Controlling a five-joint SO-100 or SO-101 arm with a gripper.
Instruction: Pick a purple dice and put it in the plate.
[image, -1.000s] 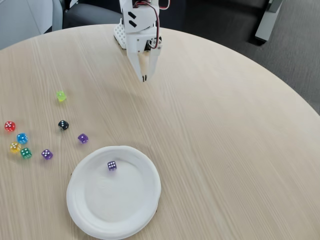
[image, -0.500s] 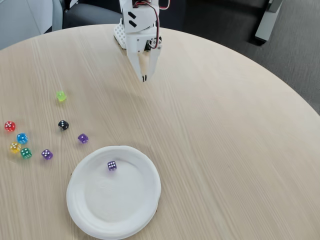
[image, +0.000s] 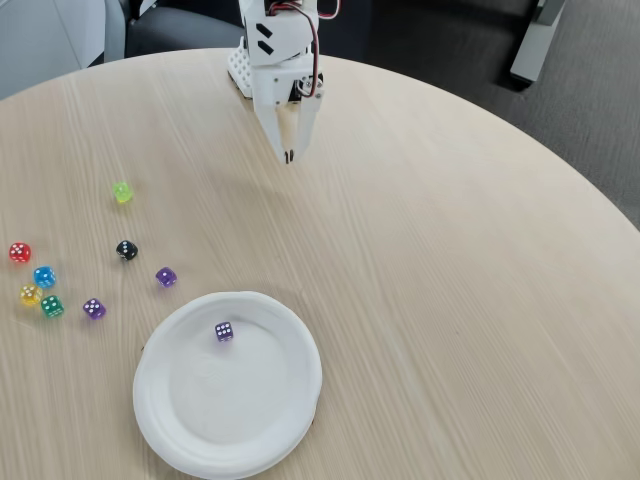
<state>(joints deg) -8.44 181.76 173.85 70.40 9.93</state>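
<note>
Already one purple dice (image: 224, 331) sits in the plate (image: 290, 400), well below-left of the closed, empty gripper (image: 289, 157) in the fixed view.

Arm (image: 280, 40) cut by top edge

purple dice (image: 224, 331), white plate (image: 290, 400)
</note>
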